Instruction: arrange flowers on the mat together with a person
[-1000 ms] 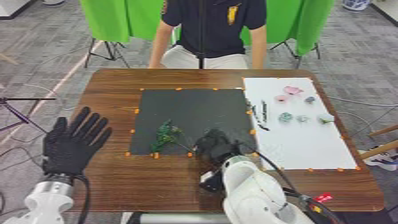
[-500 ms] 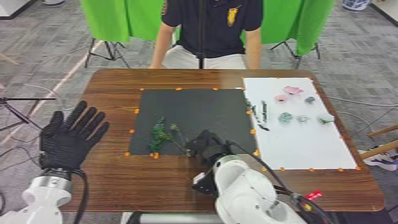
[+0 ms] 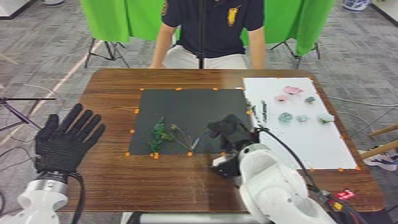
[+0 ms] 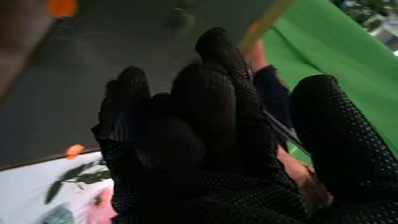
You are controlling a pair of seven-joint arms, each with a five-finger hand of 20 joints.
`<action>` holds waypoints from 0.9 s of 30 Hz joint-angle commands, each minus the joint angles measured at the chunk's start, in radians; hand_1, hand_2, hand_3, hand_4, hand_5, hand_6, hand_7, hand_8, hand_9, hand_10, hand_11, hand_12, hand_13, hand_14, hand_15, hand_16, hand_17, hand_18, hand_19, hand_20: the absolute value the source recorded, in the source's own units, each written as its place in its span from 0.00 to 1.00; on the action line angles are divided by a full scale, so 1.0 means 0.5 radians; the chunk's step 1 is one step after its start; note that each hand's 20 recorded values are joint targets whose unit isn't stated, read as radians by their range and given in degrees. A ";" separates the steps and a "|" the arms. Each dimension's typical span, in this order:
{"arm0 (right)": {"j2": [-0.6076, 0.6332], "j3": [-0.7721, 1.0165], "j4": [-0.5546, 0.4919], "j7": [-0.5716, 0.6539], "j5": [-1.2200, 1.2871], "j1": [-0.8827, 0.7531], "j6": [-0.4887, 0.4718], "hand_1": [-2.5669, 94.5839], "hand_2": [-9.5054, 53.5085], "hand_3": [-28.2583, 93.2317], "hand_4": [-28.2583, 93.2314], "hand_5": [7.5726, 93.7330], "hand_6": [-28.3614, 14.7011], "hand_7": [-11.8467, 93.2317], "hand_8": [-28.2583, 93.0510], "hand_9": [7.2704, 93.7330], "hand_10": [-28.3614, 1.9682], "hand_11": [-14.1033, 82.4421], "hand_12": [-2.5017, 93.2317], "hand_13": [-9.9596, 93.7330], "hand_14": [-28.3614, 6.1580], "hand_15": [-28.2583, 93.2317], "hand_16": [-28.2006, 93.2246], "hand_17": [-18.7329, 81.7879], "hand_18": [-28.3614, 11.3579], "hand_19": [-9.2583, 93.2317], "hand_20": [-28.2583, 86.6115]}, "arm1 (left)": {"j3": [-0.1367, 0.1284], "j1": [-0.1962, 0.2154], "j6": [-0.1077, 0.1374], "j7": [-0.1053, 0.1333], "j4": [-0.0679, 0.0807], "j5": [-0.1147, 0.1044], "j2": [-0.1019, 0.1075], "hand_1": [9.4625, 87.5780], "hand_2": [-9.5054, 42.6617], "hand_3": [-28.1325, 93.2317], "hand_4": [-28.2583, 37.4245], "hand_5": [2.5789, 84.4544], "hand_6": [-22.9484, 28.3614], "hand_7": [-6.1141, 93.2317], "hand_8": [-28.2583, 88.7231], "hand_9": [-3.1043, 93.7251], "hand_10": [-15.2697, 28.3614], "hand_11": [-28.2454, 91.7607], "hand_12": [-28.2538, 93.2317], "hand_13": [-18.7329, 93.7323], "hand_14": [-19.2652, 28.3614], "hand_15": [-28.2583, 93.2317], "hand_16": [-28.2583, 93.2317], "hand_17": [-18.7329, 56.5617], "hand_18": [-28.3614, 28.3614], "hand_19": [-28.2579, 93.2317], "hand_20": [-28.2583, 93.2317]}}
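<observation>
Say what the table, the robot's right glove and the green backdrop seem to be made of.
Table: brown wood or wood-look laminate, smooth, judging by its streaked grain. Right glove: black fabric, matt, with a fine dotted mesh. Backdrop: probably matt cloth, since it hangs in folds.

Head view: set high, looking forward and down, well back, taking in the table. Right wrist view: slanted, close behind my right hand, facing along it over the black mat towards the green cloth. Both share mat, cloth and part of the white sheet.
</observation>
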 commanded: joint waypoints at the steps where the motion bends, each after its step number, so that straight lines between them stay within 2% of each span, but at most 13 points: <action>1: 0.074 0.455 0.005 -0.530 0.530 -0.116 0.332 0.23 0.39 0.87 0.09 0.67 0.47 0.27 0.15 0.77 0.30 0.53 0.33 0.72 0.32 0.77 0.51 0.53 0.07 0.89 0.41 | -0.008 0.030 -0.028 0.059 -0.008 -0.013 -0.031 0.21 0.48 0.81 0.00 0.48 0.61 0.18 0.16 0.40 0.71 0.39 0.31 0.41 0.73 0.49 0.19 0.15 0.77 0.51 0.35; 3: 0.095 0.640 0.033 -0.746 0.807 -0.185 0.272 0.21 0.38 0.88 0.09 0.63 0.47 0.27 0.16 0.74 0.28 0.45 0.28 0.69 0.35 0.71 0.46 0.50 0.12 0.83 0.37 | -0.003 0.013 -0.045 0.068 0.003 -0.019 -0.029 0.20 0.50 0.79 0.00 0.49 0.61 0.17 0.16 0.41 0.69 0.38 0.30 0.42 0.70 0.44 0.18 0.16 0.76 0.50 0.35; 5: 0.131 0.791 0.059 -0.952 1.041 -0.257 0.249 0.20 0.38 0.89 0.08 0.60 0.47 0.27 0.15 0.69 0.27 0.39 0.25 0.65 0.32 0.66 0.42 0.45 0.17 0.77 0.34 | -0.006 0.019 -0.043 0.079 -0.007 -0.021 -0.030 0.20 0.53 0.77 0.00 0.49 0.60 0.15 0.16 0.43 0.68 0.37 0.29 0.42 0.66 0.41 0.17 0.18 0.74 0.48 0.34; 8: 0.152 1.050 0.109 -1.244 1.305 -0.383 0.037 0.19 0.38 0.90 0.06 0.54 0.50 0.27 0.15 0.60 0.28 0.33 0.22 0.57 0.32 0.60 0.38 0.40 0.21 0.69 0.31 | -0.032 0.037 -0.033 0.086 -0.019 0.004 -0.028 0.21 0.54 0.74 0.00 0.50 0.59 0.15 0.16 0.44 0.68 0.36 0.28 0.42 0.64 0.39 0.17 0.20 0.71 0.46 0.33; 11: 0.144 1.254 0.142 -1.439 1.400 -0.481 -0.118 0.16 0.37 0.91 0.05 0.49 0.52 0.27 0.14 0.52 0.32 0.27 0.20 0.48 0.36 0.50 0.35 0.36 0.26 0.58 0.31 | -0.064 0.063 -0.008 0.110 -0.030 -0.011 -0.035 0.21 0.55 0.74 0.00 0.50 0.59 0.14 0.16 0.43 0.67 0.35 0.28 0.41 0.63 0.38 0.17 0.21 0.69 0.46 0.33; 14: 0.075 1.513 0.158 -1.517 1.357 -0.563 -0.492 0.15 0.36 0.92 0.04 0.43 0.55 0.25 0.15 0.42 0.43 0.21 0.19 0.40 0.45 0.40 0.35 0.33 0.32 0.46 0.33 | -0.084 0.084 0.008 0.122 -0.037 -0.014 -0.042 0.20 0.54 0.75 0.00 0.49 0.59 0.14 0.16 0.42 0.66 0.35 0.28 0.40 0.62 0.38 0.16 0.21 0.69 0.45 0.33; 15: 0.066 1.555 0.151 -1.539 1.367 -0.590 -0.499 0.14 0.36 0.92 0.04 0.40 0.57 0.24 0.15 0.37 0.48 0.19 0.18 0.37 0.48 0.37 0.34 0.31 0.33 0.44 0.34 | -0.091 0.092 0.012 0.121 -0.040 -0.017 -0.044 0.20 0.54 0.75 0.00 0.49 0.59 0.14 0.16 0.41 0.66 0.35 0.28 0.40 0.62 0.38 0.16 0.21 0.69 0.45 0.33; 18: 0.021 1.688 0.133 -1.573 1.460 -0.658 -0.553 0.13 0.34 0.91 0.04 0.35 0.59 0.22 0.16 0.31 0.52 0.17 0.16 0.33 0.54 0.30 0.34 0.30 0.39 0.38 0.33 | -0.112 0.121 0.018 0.128 -0.054 -0.017 -0.046 0.20 0.54 0.75 0.00 0.49 0.59 0.14 0.16 0.41 0.66 0.35 0.27 0.39 0.62 0.38 0.16 0.22 0.69 0.45 0.33; 19: 0.013 1.704 0.129 -1.591 1.493 -0.669 -0.530 0.13 0.34 0.91 0.03 0.34 0.59 0.21 0.16 0.30 0.52 0.17 0.16 0.33 0.55 0.29 0.34 0.30 0.40 0.37 0.33 | -0.121 0.136 0.021 0.145 -0.062 -0.019 -0.046 0.20 0.54 0.75 0.00 0.48 0.59 0.14 0.16 0.40 0.66 0.35 0.27 0.39 0.62 0.38 0.16 0.22 0.69 0.45 0.33; 22: -0.018 1.759 0.100 -1.626 1.497 -0.714 -0.516 0.12 0.34 0.91 0.03 0.34 0.58 0.20 0.16 0.30 0.51 0.16 0.15 0.32 0.58 0.27 0.33 0.31 0.44 0.34 0.32 | -0.128 0.126 0.044 0.142 -0.058 -0.027 -0.045 0.19 0.54 0.76 0.00 0.48 0.58 0.14 0.16 0.40 0.66 0.35 0.27 0.39 0.62 0.38 0.16 0.21 0.69 0.45 0.33; 24: -0.021 1.770 0.105 -1.617 1.478 -0.707 -0.560 0.13 0.29 0.91 0.03 0.34 0.58 0.20 0.16 0.30 0.52 0.17 0.14 0.32 0.59 0.27 0.33 0.31 0.45 0.33 0.32 | -0.125 0.112 0.060 0.142 -0.051 -0.038 -0.044 0.19 0.54 0.76 0.00 0.48 0.58 0.15 0.16 0.40 0.66 0.35 0.27 0.39 0.62 0.38 0.16 0.21 0.69 0.45 0.33; 27: -0.029 1.760 0.099 -1.626 1.476 -0.714 -0.551 0.15 0.20 0.89 0.03 0.34 0.57 0.20 0.16 0.30 0.52 0.17 0.14 0.32 0.59 0.27 0.33 0.31 0.44 0.33 0.32 | -0.115 0.097 0.050 0.142 -0.046 -0.035 -0.041 0.19 0.53 0.77 0.00 0.48 0.58 0.15 0.16 0.39 0.66 0.35 0.27 0.39 0.62 0.37 0.16 0.21 0.69 0.45 0.33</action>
